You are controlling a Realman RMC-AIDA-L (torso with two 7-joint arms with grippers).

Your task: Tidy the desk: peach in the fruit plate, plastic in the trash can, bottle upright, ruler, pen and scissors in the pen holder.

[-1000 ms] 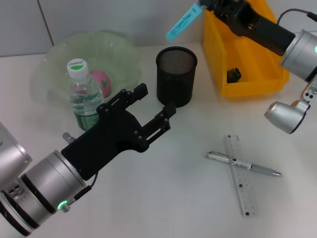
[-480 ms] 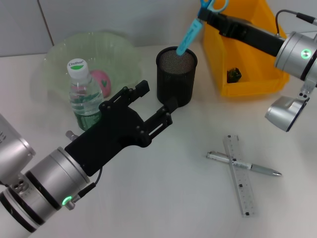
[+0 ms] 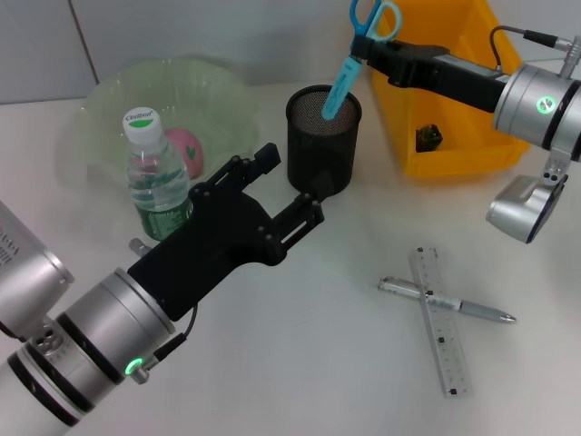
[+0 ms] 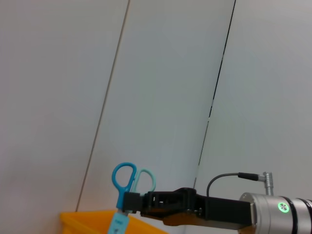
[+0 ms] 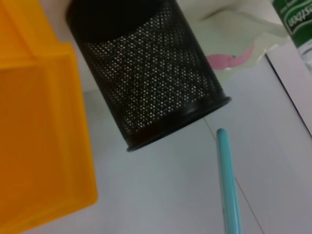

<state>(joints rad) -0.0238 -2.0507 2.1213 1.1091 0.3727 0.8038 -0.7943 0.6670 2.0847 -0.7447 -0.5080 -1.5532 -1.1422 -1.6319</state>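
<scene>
Right gripper [image 3: 379, 50] clamps the scissors [image 3: 349, 64] just below the handles, blades hanging tip-down over the holder [image 3: 323, 138]. The tip looks to be at or just inside the rim, but depth is hard to judge from the head view. Holding high on the tool leaves the blades free to enter without the gripper fouling the mesh.

Left gripper [image 3: 289, 186] is raised beside the holder, jaws apart, holding nothing, close to the upright bottle [image 3: 156, 174].

Peach [image 3: 188, 150] is in the plate [image 3: 109, 95]. Pen [image 3: 447, 302] and ruler [image 3: 438, 320] lie crossed on the desk, not yet stowed. Something dark sits in the bin [image 3: 454, 127].
</scene>
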